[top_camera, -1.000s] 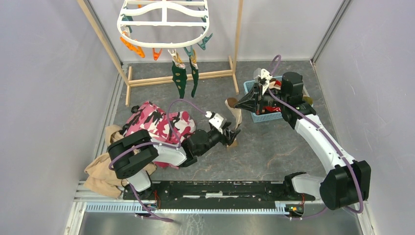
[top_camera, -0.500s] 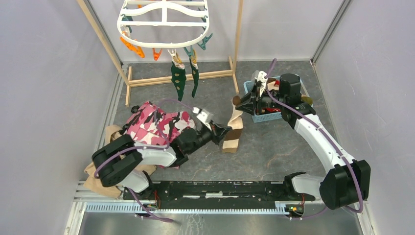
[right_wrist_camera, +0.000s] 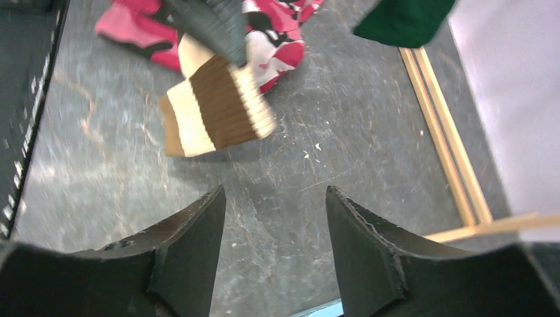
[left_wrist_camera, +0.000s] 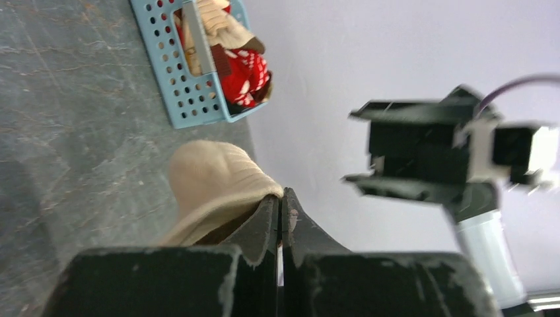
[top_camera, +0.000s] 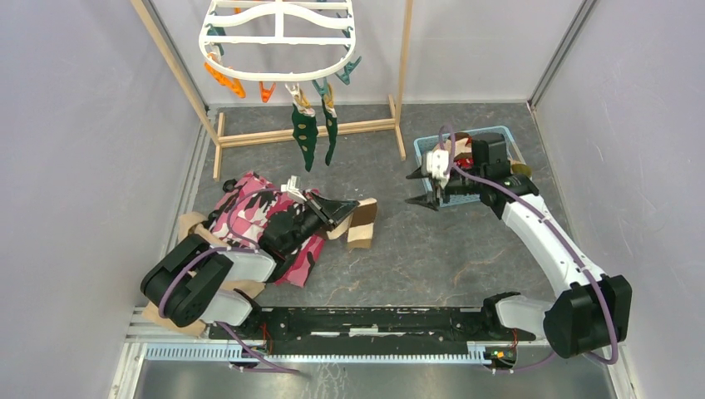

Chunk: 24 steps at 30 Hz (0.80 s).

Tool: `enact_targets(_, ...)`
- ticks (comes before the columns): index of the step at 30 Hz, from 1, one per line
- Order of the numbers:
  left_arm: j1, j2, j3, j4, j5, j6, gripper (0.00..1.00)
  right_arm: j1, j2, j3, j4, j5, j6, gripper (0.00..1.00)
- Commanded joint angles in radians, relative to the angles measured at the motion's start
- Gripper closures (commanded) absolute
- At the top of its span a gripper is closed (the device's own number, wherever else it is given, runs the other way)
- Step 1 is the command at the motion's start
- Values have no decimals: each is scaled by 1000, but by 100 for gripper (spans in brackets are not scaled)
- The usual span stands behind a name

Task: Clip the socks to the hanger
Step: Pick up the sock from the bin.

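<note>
The left hand [top_camera: 339, 208], clamped on one end of the brown-striped sock [top_camera: 362, 226], lets it droop toward the desk [top_camera: 432, 253], seemingly for carrying to the hanger [top_camera: 278, 37] at the back. The right hand [top_camera: 418, 188] hovers empty, fingers apart, beside the basket [top_camera: 490, 130]. Two green socks [top_camera: 305, 137] hang clipped.

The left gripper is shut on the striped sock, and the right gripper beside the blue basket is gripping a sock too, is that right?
Not quite. The right gripper beside the blue basket grips nothing: the right wrist view shows its jaws open and empty. The left gripper is shut on the striped sock.
</note>
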Motion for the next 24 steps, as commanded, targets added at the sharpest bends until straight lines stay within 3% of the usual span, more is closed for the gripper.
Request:
enact_targets(1,46,0,-6,134,54,-240,98,11,-23,-61,-277,-150,-649,34)
enact_targets(4,58,0,-7,147,64,-256,98,17,-13,-111,-343,-177,-873,25)
enact_targets(8,58,2,1,171,68,-275,98,56,36,-130,-309,-211,-842,24)
enact_targets(10,59,6,9,197,77,-281,98,97,76,-119,-234,-186,-708,28)
enact_targets(14,58,14,25,240,104,-291,98,179,127,-128,49,-49,-262,30)
enact_targets(21,57,20,30,308,123,-306,98,212,171,-197,355,-91,141,31)
enact_targets(24,58,22,33,317,123,-306,98,237,179,-218,450,-107,233,32)
